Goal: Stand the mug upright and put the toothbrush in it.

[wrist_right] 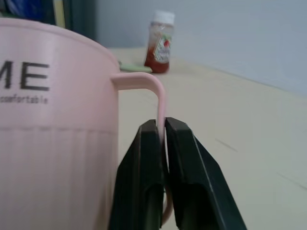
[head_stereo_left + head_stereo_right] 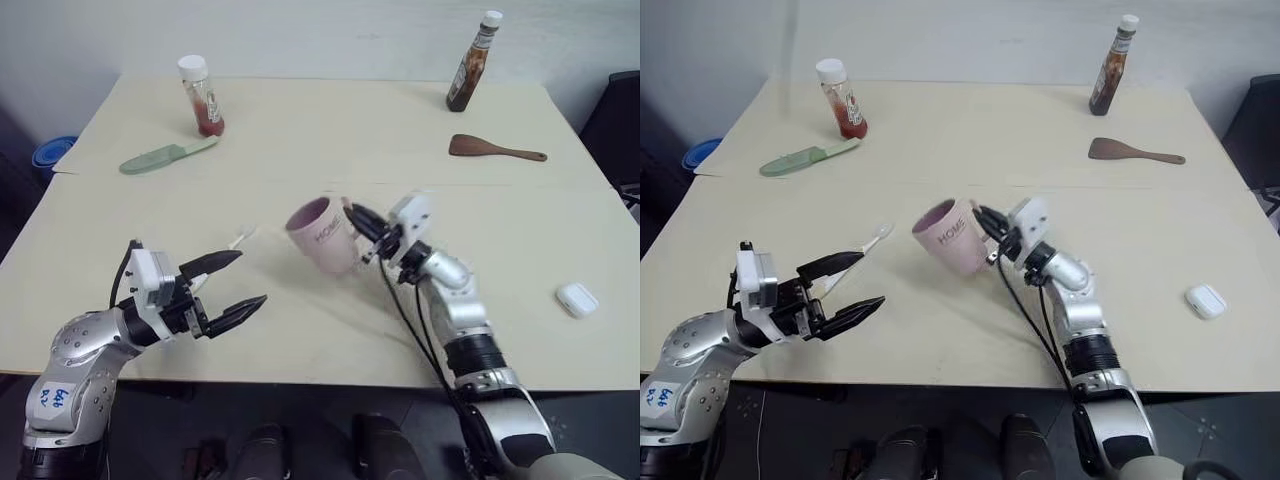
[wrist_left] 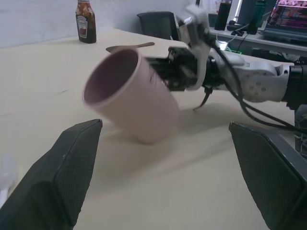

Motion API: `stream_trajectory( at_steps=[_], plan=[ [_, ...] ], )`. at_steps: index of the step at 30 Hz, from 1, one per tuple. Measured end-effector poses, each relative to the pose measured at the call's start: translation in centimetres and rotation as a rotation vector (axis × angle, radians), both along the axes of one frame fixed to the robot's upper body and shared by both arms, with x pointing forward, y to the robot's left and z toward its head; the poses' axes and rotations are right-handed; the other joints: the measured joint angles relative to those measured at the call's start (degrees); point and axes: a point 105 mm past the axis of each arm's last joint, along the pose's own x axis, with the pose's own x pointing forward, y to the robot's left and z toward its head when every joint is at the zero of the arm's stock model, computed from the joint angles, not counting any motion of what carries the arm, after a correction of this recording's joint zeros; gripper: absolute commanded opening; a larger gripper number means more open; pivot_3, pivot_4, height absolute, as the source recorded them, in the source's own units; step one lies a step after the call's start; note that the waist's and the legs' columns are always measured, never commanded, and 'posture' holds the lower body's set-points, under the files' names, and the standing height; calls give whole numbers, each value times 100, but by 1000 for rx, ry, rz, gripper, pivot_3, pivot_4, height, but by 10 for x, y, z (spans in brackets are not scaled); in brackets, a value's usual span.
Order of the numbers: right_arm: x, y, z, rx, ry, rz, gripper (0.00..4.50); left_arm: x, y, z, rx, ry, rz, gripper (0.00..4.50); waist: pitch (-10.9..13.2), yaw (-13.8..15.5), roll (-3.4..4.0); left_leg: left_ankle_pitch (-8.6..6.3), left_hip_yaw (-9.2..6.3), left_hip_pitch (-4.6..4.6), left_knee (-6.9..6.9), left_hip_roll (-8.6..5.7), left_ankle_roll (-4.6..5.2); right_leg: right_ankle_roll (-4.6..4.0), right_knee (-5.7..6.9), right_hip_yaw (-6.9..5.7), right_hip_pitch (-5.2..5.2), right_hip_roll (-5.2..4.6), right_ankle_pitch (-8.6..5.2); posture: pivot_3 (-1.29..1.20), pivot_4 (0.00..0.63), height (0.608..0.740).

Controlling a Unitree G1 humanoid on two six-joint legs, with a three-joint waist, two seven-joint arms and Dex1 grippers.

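Note:
The pale pink mug point(image 2: 322, 235) with "HOME" on its wall is at the table's middle, tilted, with its dark mouth facing left and up. My right gripper point(image 2: 352, 215) is shut on the mug's handle point(image 1: 160, 103), and the black fingers point(image 1: 184, 158) pinch the thin pink loop. The toothbrush point(image 2: 877, 237) lies on the table left of the mug; its white head shows, and the rest runs behind my left gripper. That left gripper point(image 2: 252, 277) stands open and empty near the front left, pointing at the mug point(image 3: 129, 96).
A red sauce jar point(image 2: 203, 97) and a pale green knife point(image 2: 165, 156) sit at the back left. A brown sauce bottle point(image 2: 472, 62) and a wooden spatula point(image 2: 495, 150) are at the back right. A white earbud case point(image 2: 577, 299) lies at the front right.

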Motion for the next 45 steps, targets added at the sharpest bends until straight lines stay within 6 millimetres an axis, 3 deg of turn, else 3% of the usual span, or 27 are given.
stream_trajectory(
  at_steps=[5, 12, 16, 19, 23, 25, 28, 31, 34, 39, 42, 45],
  plan=[
    [-2, -3, -9, -6, -29, 26, 2219, 1, 6, 0, -3, -1, 26, 4500, 0, -32, 0, 1, 0, 2, 1, 5, -3, 0, 1, 0, 2, -4, 0, 0, 150, 740],
    [-8, -22, -3, -18, -60, 44, 4485, -2, 10, -6, -5, 21, 48, 4500, 0, -24, 0, 1, 0, 3, 1, 4, -3, 0, 2, 0, 3, -15, 0, 0, 150, 740],
    [-19, -35, -1, -49, -41, 88, 4485, -6, 16, -13, -3, 46, 77, 4500, 0, -17, 0, 0, -1, 3, 0, 5, -2, 0, 1, 0, 3, -17, 0, 0, 150, 740],
    [-35, -56, -6, -84, 19, 138, 4485, -10, 33, -21, 29, 70, 137, 4500, 0, 13, 0, -3, -2, 3, -1, 5, 2, 0, -3, -2, 5, -20, 0, 0, 150, 740],
    [-72, -109, -18, -208, 108, 166, 4485, -21, 91, -34, 120, 126, 325, 4500, 1, 106, -2, -14, 2, 5, 3, 4, 12, -2, -12, -4, 7, -20, -1, 0, 150, 740],
    [-92, -125, -22, -252, 136, 182, 4485, -29, 125, -35, 161, 156, 449, 4500, 3, 108, -6, -30, 6, 18, 1, 9, 29, -7, -26, -9, 10, -20, -4, 0, 150, 740],
    [-138, -124, -10, -181, 74, 357, 4485, -42, 170, -37, 246, 232, 603, 4500, 5, 121, -9, -36, 0, 30, -3, 18, 31, -14, -24, -20, 22, -14, -8, 0, 150, 740],
    [-149, -123, -3, -190, 36, 392, 4485, -39, 188, -37, 288, 339, 686, 4500, 10, 124, -11, -46, -4, 77, -4, 12, 35, -17, -24, -23, 74, -28, -6, 0, 150, 740],
    [-152, -120, 2, -194, 17, 389, 4485, -24, 175, -32, 274, 401, 665, 4500, 10, 161, -13, -69, -26, 109, -6, 13, 11, -24, -35, -19, 110, -40, -9, 0, 150, 740],
    [-150, -103, 22, -182, -57, 370, 4485, 25, 105, -6, 326, 461, 476, 4500, 9, 248, -13, -44, -48, 98, -10, 15, -34, -42, -32, -16, 105, -36, -19, 0, 150, 740],
    [-148, -99, 25, -181, -63, 365, 4485, 40, 82, -2, 375, 469, 437, 4500, 9, 238, -9, -45, -32, 99, -23, 18, -35, -42, -16, -26, 101, -17, -19, 0, 150, 740],
    [-146, -97, 23, -175, -39, 364, 4485, 71, 56, -7, 415, 499, 436, 4500, 11, 277, -12, -39, -1, 99, -16, 11, -27, -39, -6, -44, 92, 29, -18, 0, 150, 740]
  ],
)
